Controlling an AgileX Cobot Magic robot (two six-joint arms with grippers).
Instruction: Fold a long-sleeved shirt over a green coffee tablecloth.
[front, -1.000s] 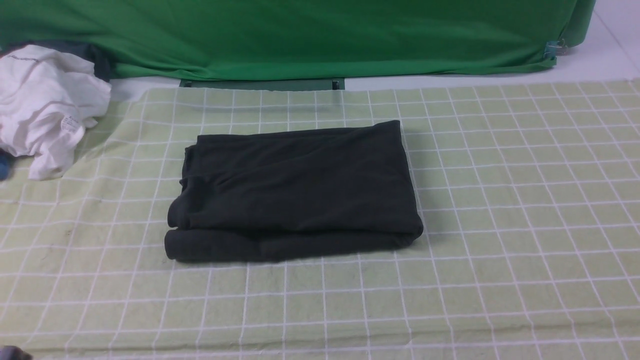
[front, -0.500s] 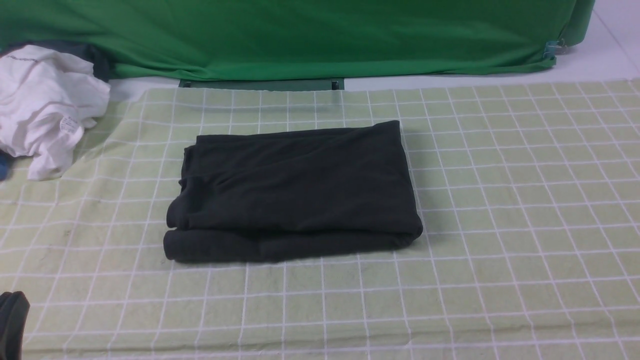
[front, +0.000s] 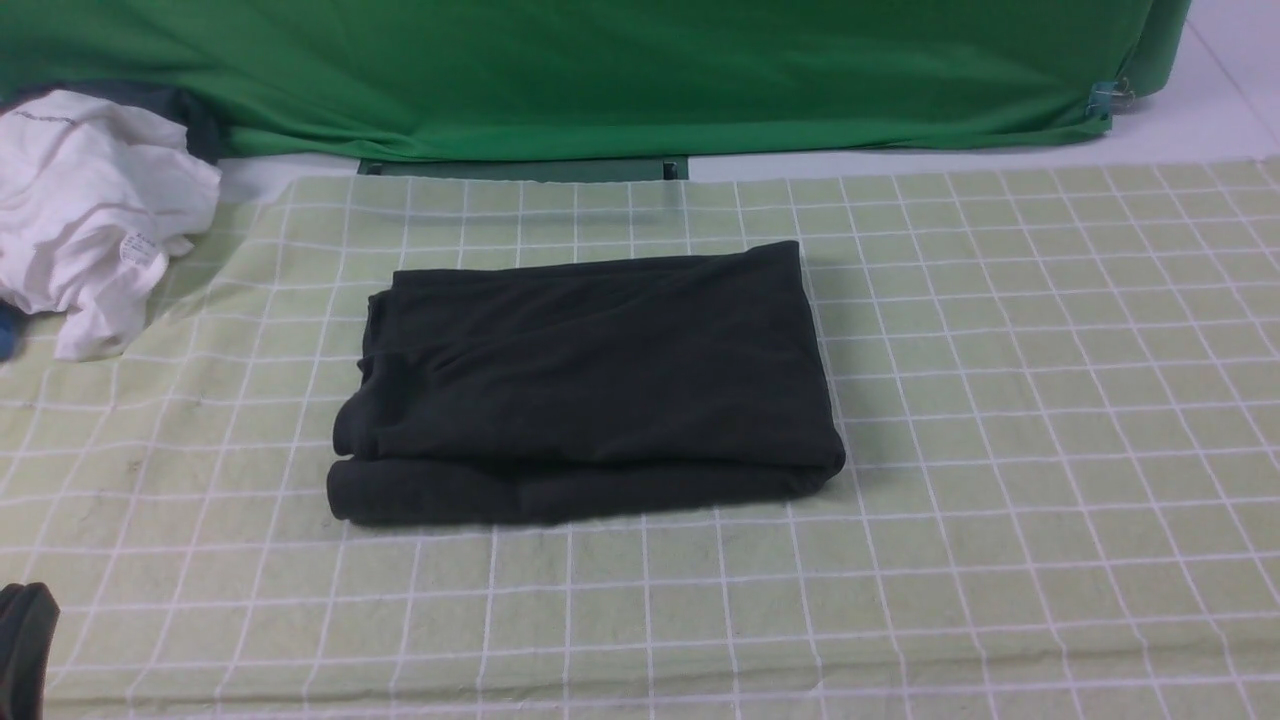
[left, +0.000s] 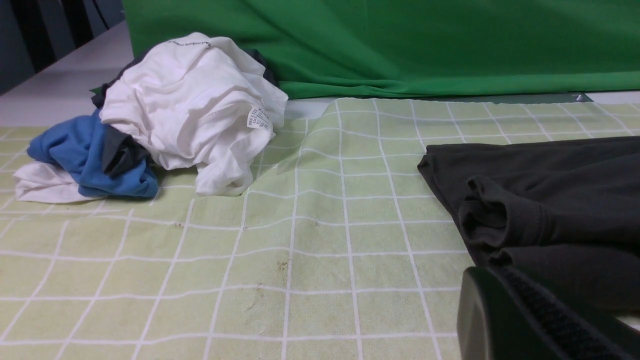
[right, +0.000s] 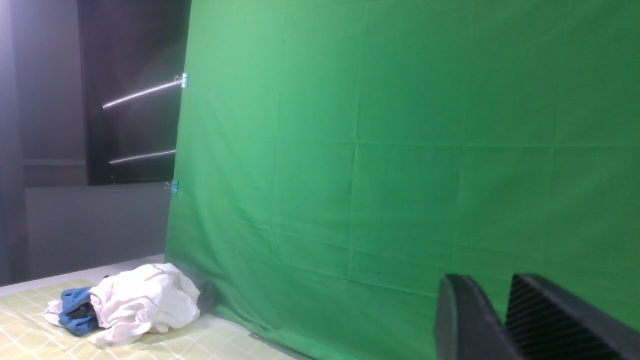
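Long-sleeved shirt (front: 600, 390) unchanged, left claw (front: 28, 590) farther into view.

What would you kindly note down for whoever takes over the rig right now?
Left gripper: shut, holding nothing.
Right gripper: slightly open, empty.
Black shirt: lies on the checked green tablecloth, touched by neither gripper.
Done: shirt folded into a compact bundle.
Left: perhaps neaten the uneven near edge and bunched left end.

Charcoal-looking shirt (front: 610, 380), white-gridded pale green tablecloth (front: 1000, 420)
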